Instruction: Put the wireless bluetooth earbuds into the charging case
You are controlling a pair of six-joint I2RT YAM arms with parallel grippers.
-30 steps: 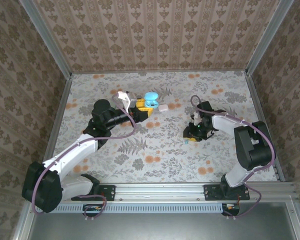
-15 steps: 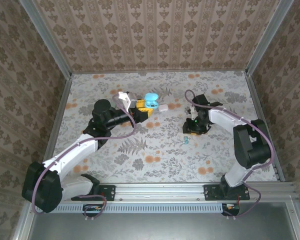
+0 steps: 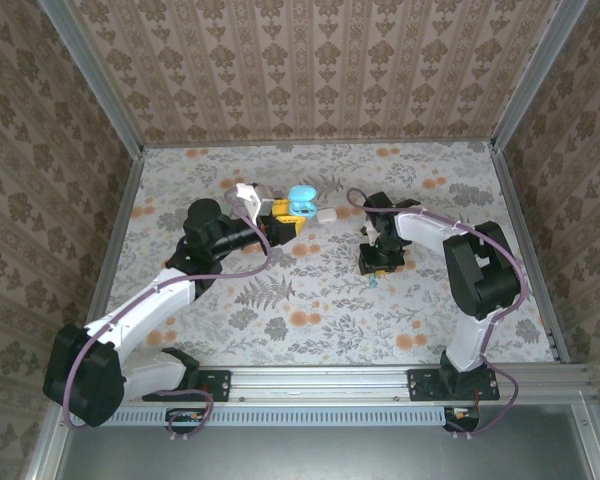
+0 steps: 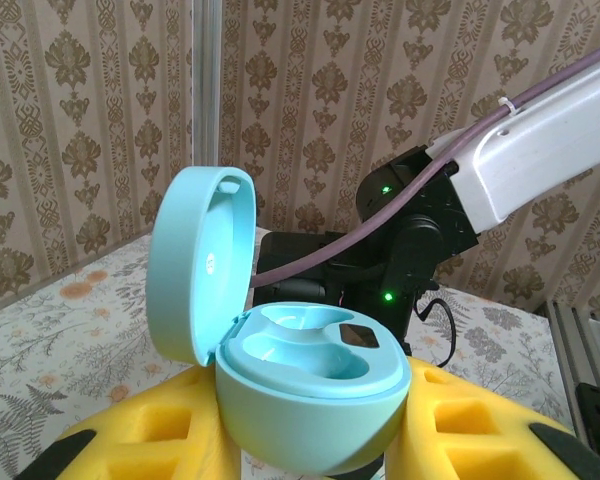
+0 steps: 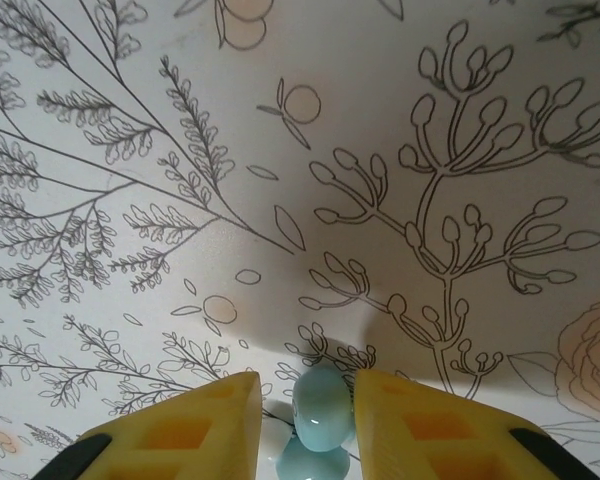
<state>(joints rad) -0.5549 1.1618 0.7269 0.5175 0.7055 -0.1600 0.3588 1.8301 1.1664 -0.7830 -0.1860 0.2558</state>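
a: left fingers [image 4: 470, 425]?
b: clenched on the open teal charging case [image 4: 310, 390], lid tipped up. the wrist view shows its two wells, the top view just a blue blob.
a: right fingers [image 5: 420, 420]?
b: nearly closed, a teal earbud [image 5: 323, 405] between them, touching one pad. gripped? cannot tell.

The table [image 3: 310, 300] is showing a pale cover printed with grey ferns, branching sprigs and scattered orange flowers, and metal rails are running along its left, right and near edges. A small white case [image 3: 327, 214] is lying flat on the print in the far half, about midway between left and right. A tiny pale teal earbud [image 3: 377, 283] is lying on the print nearer the middle of the table, right of centre and well apart from the white case.
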